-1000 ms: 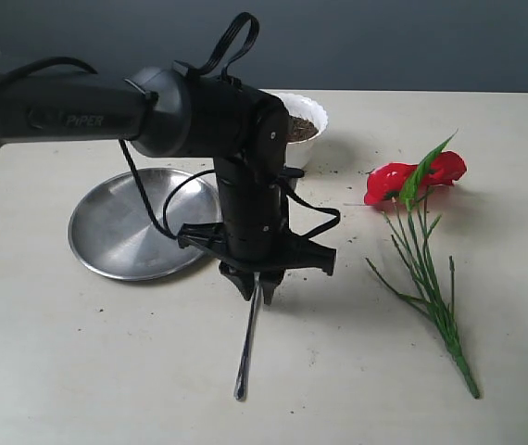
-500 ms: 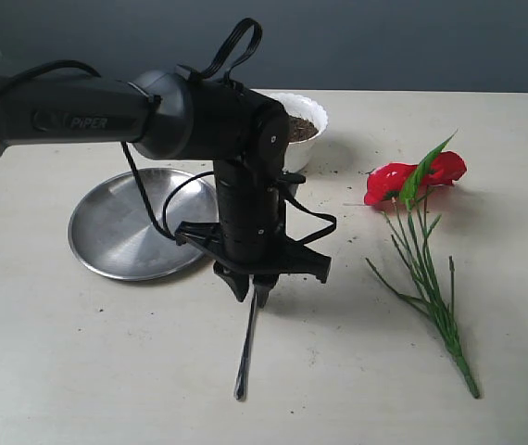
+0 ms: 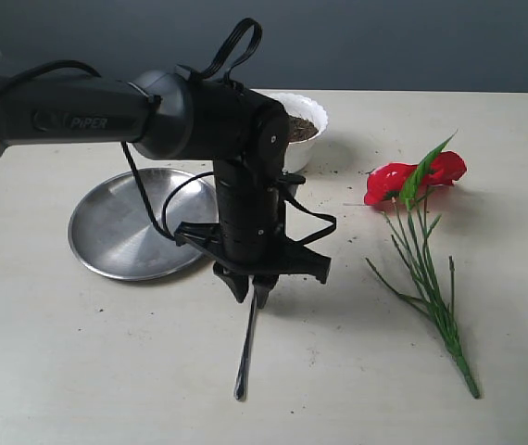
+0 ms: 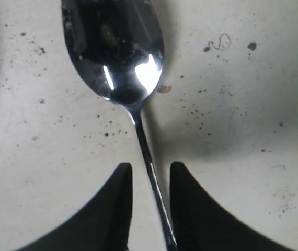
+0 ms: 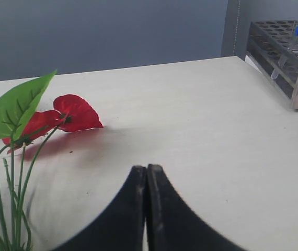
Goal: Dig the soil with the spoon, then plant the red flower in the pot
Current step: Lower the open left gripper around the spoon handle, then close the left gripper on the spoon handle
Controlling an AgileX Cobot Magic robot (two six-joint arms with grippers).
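Spoon pickup: left gripper [image 4: 150, 209], slightly parted, is straddling the spoon [image 4: 118, 57] handle ungripped; next, closing and lifting toward the soil [image 3: 299, 129].

A round steel plate [image 3: 120, 227] lies flat on the left part of the pale table [image 3: 79, 371], its shallow dish shiny and bare where it shows; its right edge is hidden. The table surface is light cream and carries scattered dark specks [image 4: 39, 50], thickest in the middle of the scene, along with one small brownish fleck [image 4: 164, 89] and a thin curled thread-like mark [image 4: 221, 41]. Beyond the far edge of the table stands a plain blue-grey wall [image 3: 412, 42]. At the far right corner of the table sits a metal test-tube rack [image 5: 285, 55] with rows of round holes, holding a tube with a blue cap [image 5: 297, 30].
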